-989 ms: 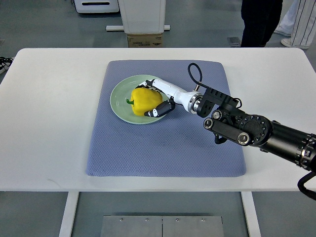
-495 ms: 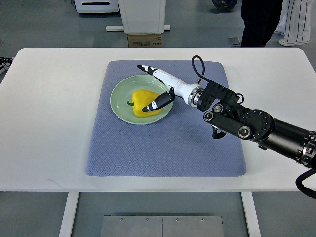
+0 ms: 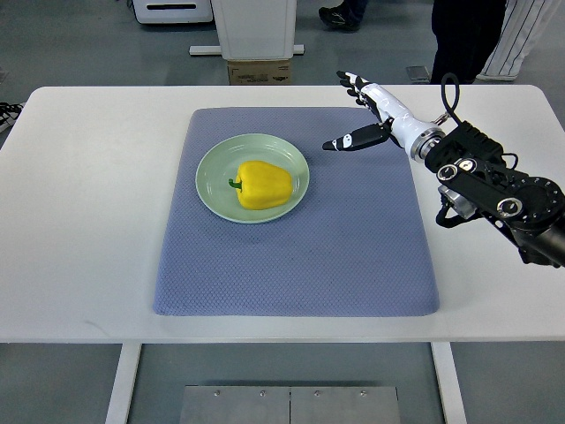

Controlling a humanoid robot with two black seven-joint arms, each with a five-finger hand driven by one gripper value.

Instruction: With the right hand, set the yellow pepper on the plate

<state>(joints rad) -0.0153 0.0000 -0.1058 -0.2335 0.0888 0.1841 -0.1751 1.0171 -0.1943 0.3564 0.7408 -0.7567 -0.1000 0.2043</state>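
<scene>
Right arm — cut off at the picture's right edge. Blue mat (image 3: 291, 265) on white table (image 3: 88, 221). Green plate (image 3: 212, 190) on mat. Yellow pepper (image 3: 263, 184) lying on plate, long axis across it, green stem pointing left. Right hand (image 3: 366, 119) — fingers spread, empty, well right of plate, beyond its far rim.

the right hand (image 3: 371, 110) hangs raised on its outstretched arm, fingers (image 3: 346, 141) spread and empty.
</scene>
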